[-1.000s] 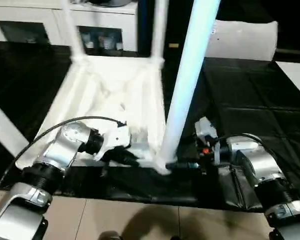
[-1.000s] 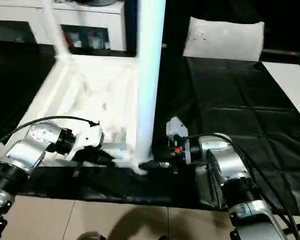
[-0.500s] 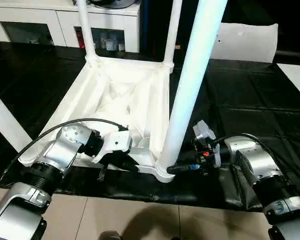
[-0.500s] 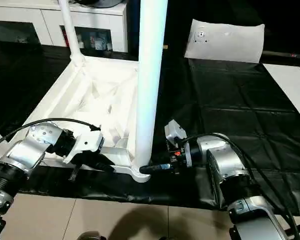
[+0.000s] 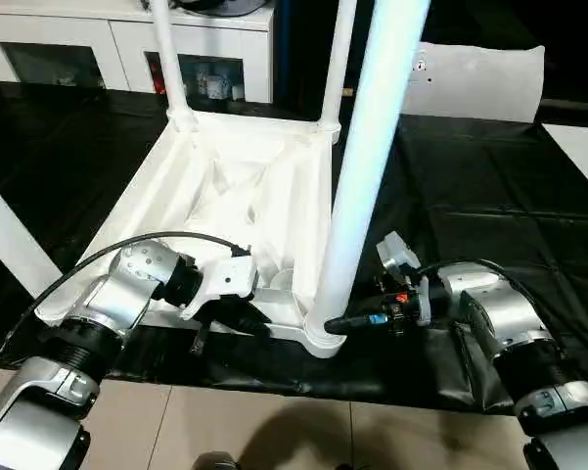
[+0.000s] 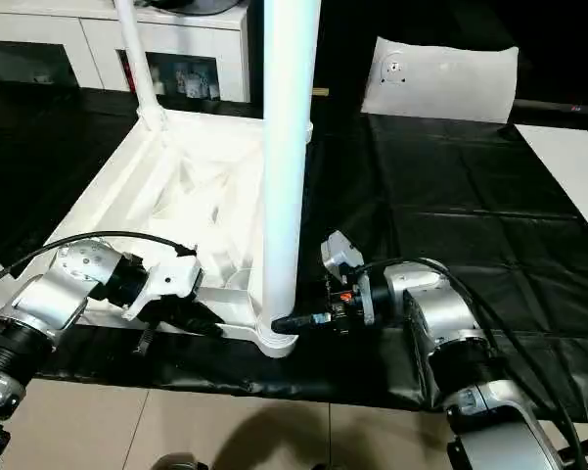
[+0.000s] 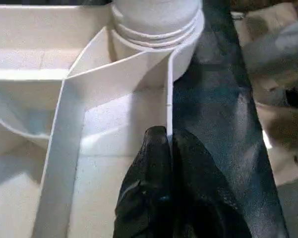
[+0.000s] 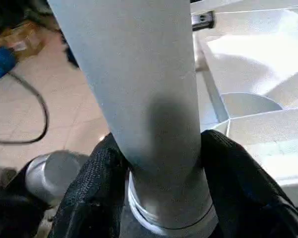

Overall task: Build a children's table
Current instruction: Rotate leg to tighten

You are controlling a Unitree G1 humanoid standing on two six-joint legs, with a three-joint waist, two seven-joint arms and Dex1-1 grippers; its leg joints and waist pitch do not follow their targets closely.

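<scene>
The children's table (image 5: 245,196) lies upside down on the black-covered work table, its ribbed underside up. Two thin legs (image 5: 166,59) stand in the far corner sockets, and another white leg (image 5: 10,245) slants at the left edge. A thick leg (image 5: 367,166) stands in the near right socket. My right gripper (image 5: 339,324) is at this leg's base. Its black fingers (image 8: 94,183) press on both sides of the tube just above the socket's rings. My left gripper (image 7: 168,136) is shut on the thin rim wall of the table's near edge, close to that socket.
A white cabinet with glass doors (image 5: 127,49) stands behind the work table (image 5: 489,215). A white sheet (image 5: 479,83) lies at the back right. The work table's front edge runs just below the grippers, with tiled floor (image 5: 274,431) beyond it.
My right gripper's fingers have closed in from wide open onto the base of the near right leg. The left gripper has kept its hold on the rim. The camera has shifted slightly.
</scene>
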